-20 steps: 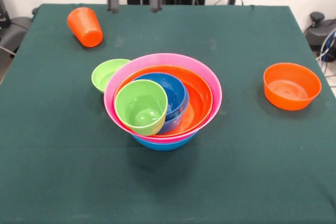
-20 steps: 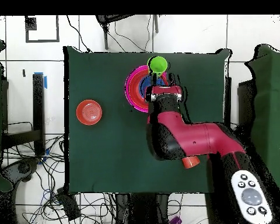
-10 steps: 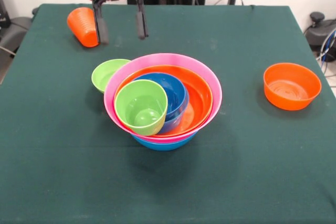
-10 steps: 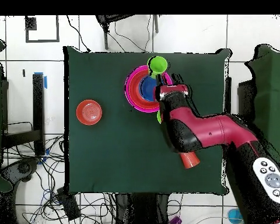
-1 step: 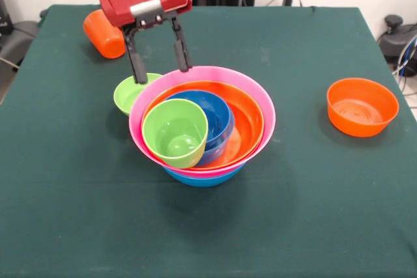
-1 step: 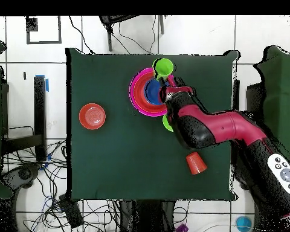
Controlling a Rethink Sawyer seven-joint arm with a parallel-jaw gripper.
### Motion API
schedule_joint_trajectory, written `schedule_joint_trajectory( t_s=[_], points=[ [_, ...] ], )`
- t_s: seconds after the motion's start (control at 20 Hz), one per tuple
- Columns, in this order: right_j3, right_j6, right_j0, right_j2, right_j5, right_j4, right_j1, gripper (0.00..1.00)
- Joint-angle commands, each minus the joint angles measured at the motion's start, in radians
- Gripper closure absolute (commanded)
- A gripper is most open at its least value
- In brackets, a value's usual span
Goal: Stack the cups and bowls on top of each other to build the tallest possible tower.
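Green cloth covers the desk. At its middle stands the tower, a lime-green cup tilted beside its small blue bowl. Over the small lime-green bowl beside the pile hangs the gripper, jaws spread and empty. One finger sits close to the pink bowl's rim; descending may nudge the pile. Apart lie an orange cup and an orange bowl.

Dark green cloth covers the table; white tiled floor around it; tangled cables alongside.
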Motion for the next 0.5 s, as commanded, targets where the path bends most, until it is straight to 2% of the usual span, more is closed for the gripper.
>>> schedule_joint_trajectory(
  t_s=[0.05,0.3,0.5],
  points=[
    [-0.078,-0.341,0.01,0.124,0.202,-0.084,0.08,0.0],
    [-0.079,-0.356,0.005,0.136,0.228,-0.106,0.068,0.0],
    [-0.071,-0.394,-0.026,0.178,0.286,-0.077,0.044,0.0]
  ],
)
